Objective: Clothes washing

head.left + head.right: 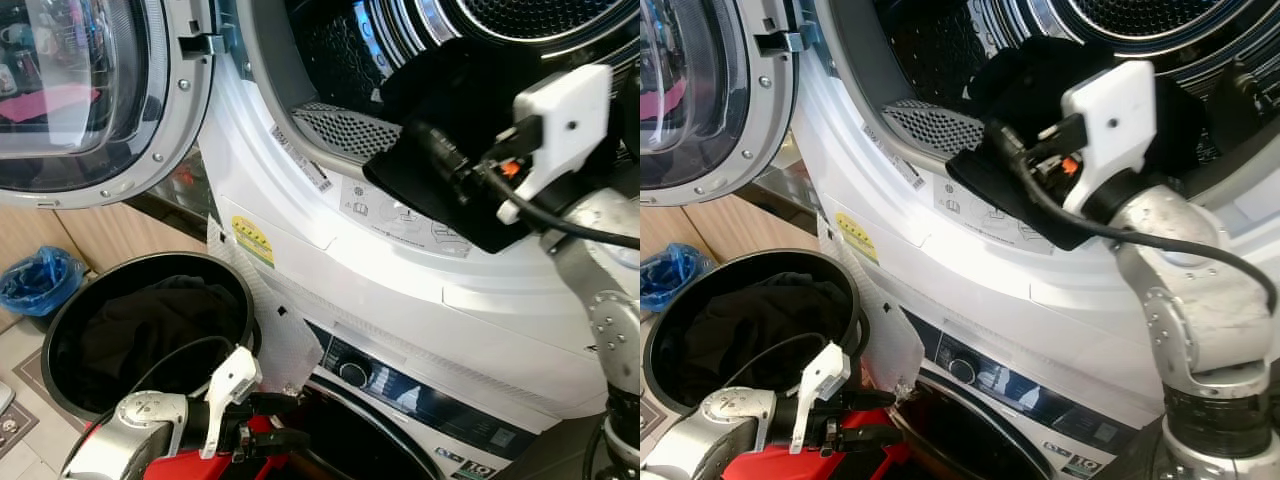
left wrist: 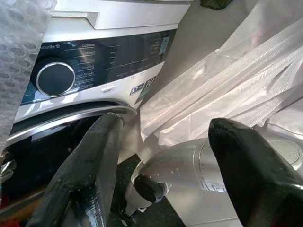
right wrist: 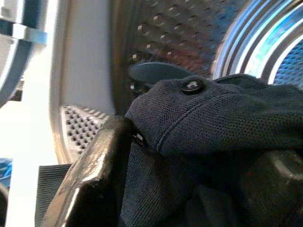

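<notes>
A dark navy garment (image 1: 430, 95) hangs over the lip of the upper machine's drum (image 1: 335, 55), half inside the opening. My right gripper (image 1: 448, 165) is open around it, and the cloth (image 3: 213, 123) with its small button bunches between the two black fingers (image 3: 102, 175). The round door (image 1: 90, 90) stands swung open to the left. Low down, my left gripper (image 1: 290, 420) is open and holds nothing, in front of the lower machine's door. In the left wrist view its fingers (image 2: 94, 161) point at that machine's control panel (image 2: 94, 61).
A black round basket (image 1: 60, 320) with dark clothes (image 1: 140, 330) sits on the floor at the left. A blue plastic bag (image 1: 38, 280) lies beyond it. Bubble wrap (image 1: 275, 320) hangs on the machine's front. A dial (image 1: 352, 373) sits on the lower panel.
</notes>
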Available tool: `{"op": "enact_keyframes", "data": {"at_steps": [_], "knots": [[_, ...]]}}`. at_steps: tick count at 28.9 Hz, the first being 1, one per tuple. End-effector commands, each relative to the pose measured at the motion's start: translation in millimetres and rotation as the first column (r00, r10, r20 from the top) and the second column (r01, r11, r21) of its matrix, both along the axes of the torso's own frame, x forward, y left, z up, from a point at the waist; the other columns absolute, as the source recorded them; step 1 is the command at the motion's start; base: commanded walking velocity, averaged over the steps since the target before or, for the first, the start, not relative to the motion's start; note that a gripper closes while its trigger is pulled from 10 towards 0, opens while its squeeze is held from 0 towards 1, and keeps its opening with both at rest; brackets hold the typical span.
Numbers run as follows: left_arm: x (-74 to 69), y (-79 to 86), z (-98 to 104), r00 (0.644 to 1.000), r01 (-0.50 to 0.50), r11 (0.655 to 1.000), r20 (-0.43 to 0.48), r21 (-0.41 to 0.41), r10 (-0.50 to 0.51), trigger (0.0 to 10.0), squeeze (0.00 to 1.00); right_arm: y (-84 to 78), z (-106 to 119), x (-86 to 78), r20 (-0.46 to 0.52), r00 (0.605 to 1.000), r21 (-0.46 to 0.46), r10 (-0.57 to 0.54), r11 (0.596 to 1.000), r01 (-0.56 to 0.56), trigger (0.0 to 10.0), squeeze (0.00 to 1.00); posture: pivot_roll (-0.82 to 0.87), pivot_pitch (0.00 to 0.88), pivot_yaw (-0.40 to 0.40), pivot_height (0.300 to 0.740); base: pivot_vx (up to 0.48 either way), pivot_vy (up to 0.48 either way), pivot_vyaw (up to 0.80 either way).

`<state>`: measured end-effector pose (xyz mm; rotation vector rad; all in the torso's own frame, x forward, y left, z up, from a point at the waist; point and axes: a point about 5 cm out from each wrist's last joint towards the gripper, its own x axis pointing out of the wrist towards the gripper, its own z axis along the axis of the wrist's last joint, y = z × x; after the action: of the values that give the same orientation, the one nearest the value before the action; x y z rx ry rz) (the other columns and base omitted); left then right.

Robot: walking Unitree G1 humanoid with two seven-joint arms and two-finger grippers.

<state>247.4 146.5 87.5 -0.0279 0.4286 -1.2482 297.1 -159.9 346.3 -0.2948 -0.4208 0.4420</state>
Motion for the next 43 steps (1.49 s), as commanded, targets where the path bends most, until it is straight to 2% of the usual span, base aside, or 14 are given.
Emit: {"op": "enact_keyframes", "data": {"at_steps": [1,5,12,17,20,22,27,32,33,37,39,40,42,43], "knots": [[-1.3,-0.2,0,1.0,0.007,1.0,-0.007,-0.002,-0.007,10.0,0.0,-13.5,10,-6.6,0.048,0.995,0.016,-0.089,0.996,0.089,10.0,0.0,0.03,0.127,-0.029,0.74,0.0,0.0,0.0],[-1.4,-0.6,0,1.0,0.01,1.0,-0.009,-0.004,-0.01,10.0,0.0,-23.8,17,-10.8,0.071,0.983,0.025,-0.168,0.986,0.166,10.0,0.0,0.03,0.129,-0.03,0.74,0.0,0.0,0.0],[-2.5,-1.5,-1,1.0,0.01,1.0,-0.018,-0.01,-0.01,10.0,0.0,-26.7,13,-18.4,0.07,0.975,-0.015,-0.212,0.977,0.213,10.0,0.0,0.03,0.139,-0.028,0.74,0.0,0.0,0.0],[-2.8,-0.9,-1,1.0,0.008,1.0,-0.018,-0.007,-0.008,10.0,0.0,-27.2,12,-28.5,0.079,0.974,-0.036,-0.214,0.975,0.218,10.0,0.0,0.03,0.139,-0.028,0.74,0.0,0.0,0.0],[-3.4,-1.0,-2,1.0,0.009,1.0,-0.022,-0.007,-0.009,10.0,0.0,-29.0,9,-42.7,0.077,0.976,-0.042,-0.202,0.978,0.206,10.0,0.0,0.01,0.149,-0.026,0.74,0.0,0.0,0.0],[-3.4,-1.2,-2,1.0,0.011,1.0,-0.022,-0.006,-0.011,10.0,0.0,-29.7,7,-45.3,0.076,0.977,-0.044,-0.201,0.978,0.205,10.0,0.0,0.01,0.149,-0.026,0.74,0.0,0.0,0.0],[-2.9,-1.4,-2,1.0,0.012,1.0,-0.022,-0.007,-0.012,10.0,0.0,-31.7,5,-53.0,0.072,0.98,0.005,-0.184,0.983,0.184,10.0,0.0,0.01,0.15,-0.026,0.74,0.0,0.0,0.0],[-3.1,-1.8,-2,1.0,0.012,1.0,-0.024,-0.01,-0.012,10.0,0.0,-27.0,-2,-71.6,0.113,0.994,0.108,0.001,0.994,-0.013,10.0,0.0,0.02,0.152,-0.029,0.74,0.0,0.0,0.0],[-3.1,-1.8,-2,1.0,0.012,1.0,-0.024,-0.01,-0.012,10.0,0.0,-27.0,-2,-71.6,0.113,0.994,0.108,0.001,0.994,-0.013,10.0,0.0,0.02,0.152,-0.029,0.74,0.0,0.0,0.0],[-4.2,-2.2,-2,0.999,0.016,1.0,-0.028,-0.012,-0.016,10.0,0.0,-17.5,-15,-94.1,0.161,0.97,0.07,0.18,0.979,-0.193,10.0,0.0,0.01,0.153,-0.029,0.74,0.0,0.0,0.0],[-4.0,-1.9,-2,0.999,0.016,1.0,-0.029,-0.013,-0.017,10.0,0.0,-12.1,-23,-98.8,0.137,0.963,0.056,0.233,0.968,-0.243,10.0,0.0,0.01,0.153,-0.029,0.74,0.0,0.0,0.0],[-3.8,-1.9,-2,0.999,0.017,1.0,-0.028,-0.014,-0.017,10.0,0.0,-4.2,-31,-106.8,0.122,0.939,0.068,0.321,0.941,-0.331,10.0,0.0,0.01,0.153,-0.029,0.74,0.0,0.0,0.0],[-4.0,-2.2,-2,0.999,0.018,1.0,-0.03,-0.015,-0.018,10.0,0.0,2.8,-35,-114.2,0.121,0.908,0.086,0.402,0.907,-0.413,10.0,0.0,0.01,0.153,-0.029,0.74,0.0,0.0,0.0],[-4.1,-2.5,-2,0.999,0.019,1.0,-0.031,-0.017,-0.02,10.0,0.0,8.6,-41,-121.1,0.12,0.87,0.114,0.478,0.864,-0.49,10.0,0.0,0.01,0.153,-0.029,0.74,0.0,0.0,0.0]]}}
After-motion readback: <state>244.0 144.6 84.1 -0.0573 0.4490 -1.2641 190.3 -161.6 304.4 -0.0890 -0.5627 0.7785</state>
